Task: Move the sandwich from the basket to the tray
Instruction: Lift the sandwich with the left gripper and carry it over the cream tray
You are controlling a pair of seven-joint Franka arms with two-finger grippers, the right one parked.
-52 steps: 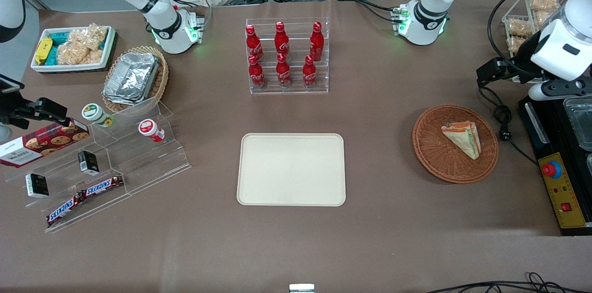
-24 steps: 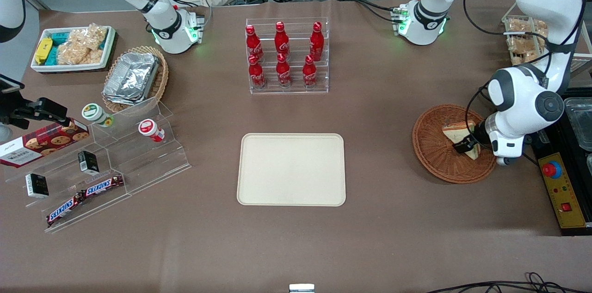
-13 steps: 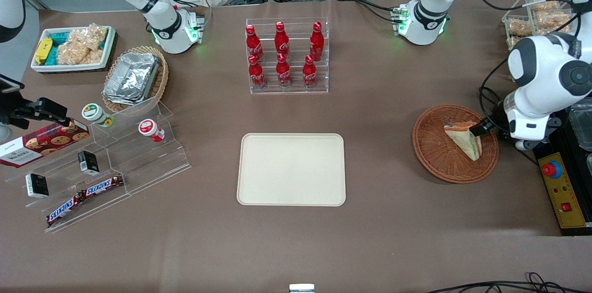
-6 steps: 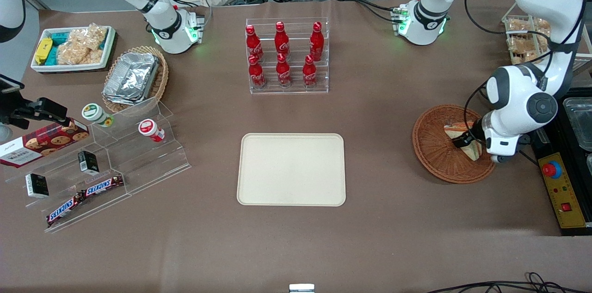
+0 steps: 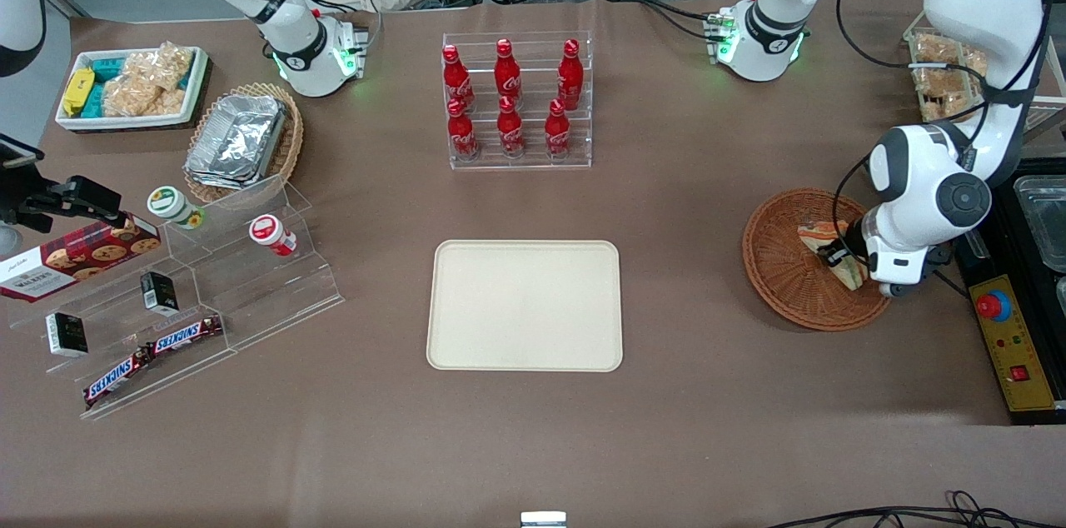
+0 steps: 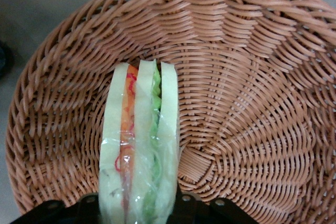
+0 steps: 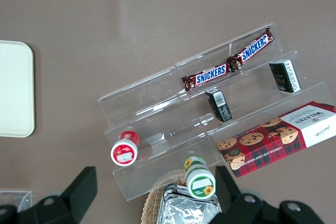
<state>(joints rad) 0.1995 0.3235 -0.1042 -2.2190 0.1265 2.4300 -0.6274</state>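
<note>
The left gripper (image 5: 835, 253) is down in the round wicker basket (image 5: 779, 282), its jaws pinching the wedge sandwich (image 5: 820, 238) by its two outer bread faces. The wrist view shows the sandwich (image 6: 139, 145) standing on edge, orange and green filling showing between the pale slices, a black finger (image 6: 47, 211) at each side, the woven basket floor (image 6: 252, 103) all around it. The sandwich is in the basket's half toward the working arm's end of the table.

The cream tray (image 5: 525, 305) lies flat at about nine o'clock from the basket, well apart from it, with only bare brown table (image 5: 683, 261) between them. At about ten o'clock from the basket, farther from the front camera than the tray, a clear rack of red cola bottles (image 5: 516, 99) stands off that stretch. A black control box with a red button (image 5: 995, 307) sits just beside the basket at three o'clock, and a wire basket of bagged snacks (image 5: 941, 74) is at one o'clock.
</note>
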